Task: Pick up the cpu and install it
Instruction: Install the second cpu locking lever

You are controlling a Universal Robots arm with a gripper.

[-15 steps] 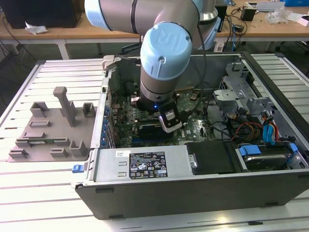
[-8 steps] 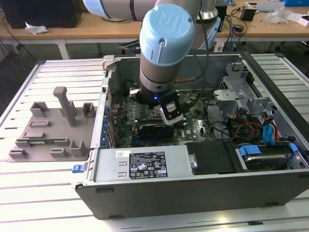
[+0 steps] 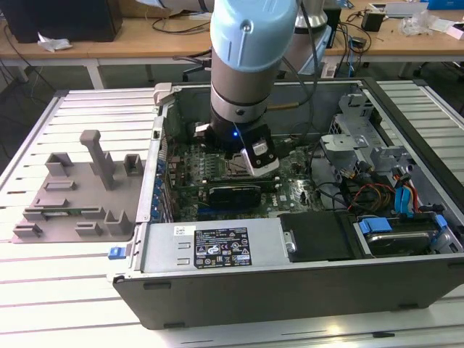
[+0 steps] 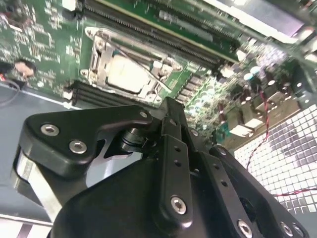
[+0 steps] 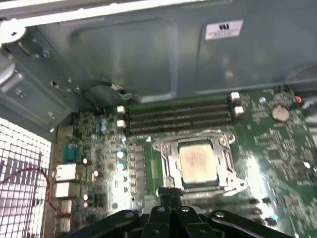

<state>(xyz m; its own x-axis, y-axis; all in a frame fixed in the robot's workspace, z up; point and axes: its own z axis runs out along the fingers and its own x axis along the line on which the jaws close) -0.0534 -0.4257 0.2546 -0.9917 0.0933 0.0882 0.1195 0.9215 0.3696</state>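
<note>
Black gripper links fill the near part of both wrist views, and the gripper [image 5: 170, 194] has its fingers drawn together with nothing visible between the tips; it seems closed and empty, hanging just above the motherboard [image 5: 277, 144]. Just beyond the fingertips lies the cpu [image 5: 198, 162], seated flat inside the metal socket frame [image 5: 170, 168]; in the second wrist view the cpu [image 4: 130, 78] shows its pale silvery top with the frame's thin retaining lever [image 4: 159, 74] slanting across one side. So the chip appears already placed in its socket, with the gripper near it but apart from it.

As a judgement, the cpu is light, rigid and thin, with a smooth metal lid that would slip under a careless pinch; its underside contacts and the socket pins are fragile, so it is best taken by two opposite edges and kept level, never pressed on one corner.

Past the socket run the long dark memory slots [image 5: 178, 116], and beyond them the grey inner wall of the computer case [image 5: 124, 54]. In the exterior view the arm [image 3: 254, 58] reaches down into the open computer case [image 3: 304, 290], which holds the motherboard, a bundle of coloured cables [image 3: 406, 196] toward the exterior view's right and a black drive bay [image 3: 319, 235] along the near edge. Beside the case, on the exterior view's left, a grey plastic tray [image 3: 72, 196] with upright posts sits on the slatted table [image 3: 58, 290]; whether it holds anything cannot be told
</note>
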